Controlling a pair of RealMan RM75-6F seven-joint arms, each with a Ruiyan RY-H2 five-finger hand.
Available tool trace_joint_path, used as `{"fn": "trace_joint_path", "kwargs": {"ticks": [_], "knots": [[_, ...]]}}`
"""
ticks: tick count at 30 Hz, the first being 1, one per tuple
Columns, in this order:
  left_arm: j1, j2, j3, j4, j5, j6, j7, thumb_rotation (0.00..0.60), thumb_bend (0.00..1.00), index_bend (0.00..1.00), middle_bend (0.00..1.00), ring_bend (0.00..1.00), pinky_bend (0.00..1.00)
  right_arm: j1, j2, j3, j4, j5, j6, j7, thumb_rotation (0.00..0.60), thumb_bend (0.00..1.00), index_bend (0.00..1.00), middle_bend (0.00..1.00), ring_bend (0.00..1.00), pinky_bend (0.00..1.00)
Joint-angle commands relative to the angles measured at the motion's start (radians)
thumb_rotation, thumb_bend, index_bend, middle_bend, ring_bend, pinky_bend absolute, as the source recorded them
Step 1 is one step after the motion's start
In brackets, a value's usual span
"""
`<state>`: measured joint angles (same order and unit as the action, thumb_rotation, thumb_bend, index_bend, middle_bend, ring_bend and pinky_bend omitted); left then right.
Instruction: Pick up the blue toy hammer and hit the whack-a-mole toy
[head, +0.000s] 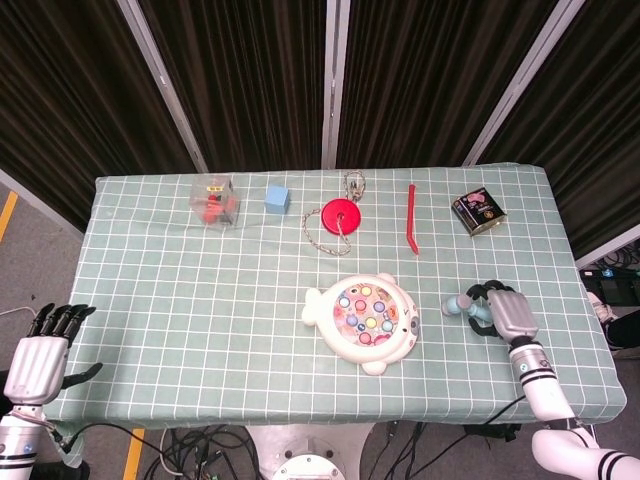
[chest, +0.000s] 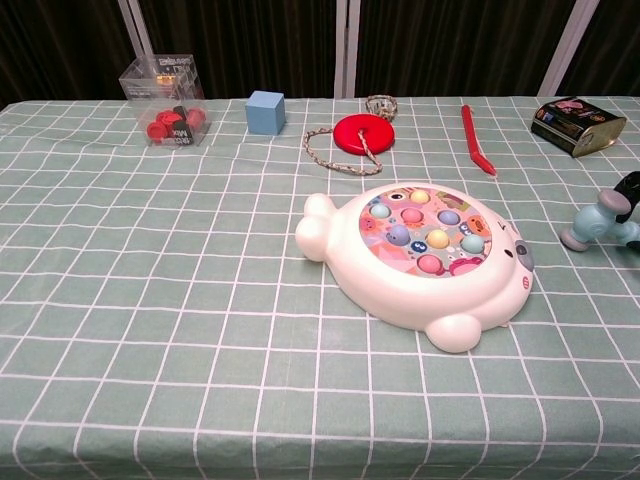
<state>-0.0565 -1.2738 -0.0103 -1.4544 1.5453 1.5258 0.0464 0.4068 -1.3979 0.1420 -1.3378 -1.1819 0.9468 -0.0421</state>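
Hidden and cut off, right side of desk
Blue toy hammer (head: 468, 306): handle covered by right hand (head: 505, 314); grip itself can't be judged. Chest view crops the hammer at the right edge, only dark fingertips (chest: 630, 184) showing. Left hand (head: 38, 355) absent from chest view.

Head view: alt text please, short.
The right hand covers the handle of the blue toy hammer, just right of the white whack-a-mole toy on a green checked table. The left hand hangs off the table's left edge.
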Motion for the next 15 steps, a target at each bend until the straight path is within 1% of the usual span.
{"fn": "trace_joint_path", "kwargs": {"ticks": [1, 6, 15], "knots": [[0.0, -0.001, 0.001, 0.002, 0.0, 0.0, -0.002, 0.6, 0.0, 0.19, 0.17, 0.13, 0.1, 0.006, -0.008, 0.002, 0.006, 0.003, -0.002, 0.002, 0.6, 0.26, 0.38, 0.39, 0.2, 0.26], [0.003, 0.0, 0.0, 0.006, -0.002, 0.004, -0.008, 0.6, 0.0, 0.19, 0.17, 0.13, 0.1, 0.01, -0.02, 0.0, 0.017, 0.005, -0.003, 0.002, 0.6, 0.27, 0.41, 0.43, 0.24, 0.27], [0.004, -0.004, 0.001, 0.014, -0.005, 0.0, -0.015, 0.6, 0.0, 0.19, 0.17, 0.13, 0.1, 0.012, -0.03, -0.006, 0.026, 0.003, 0.004, 0.0, 0.6, 0.29, 0.44, 0.45, 0.26, 0.29]]}}
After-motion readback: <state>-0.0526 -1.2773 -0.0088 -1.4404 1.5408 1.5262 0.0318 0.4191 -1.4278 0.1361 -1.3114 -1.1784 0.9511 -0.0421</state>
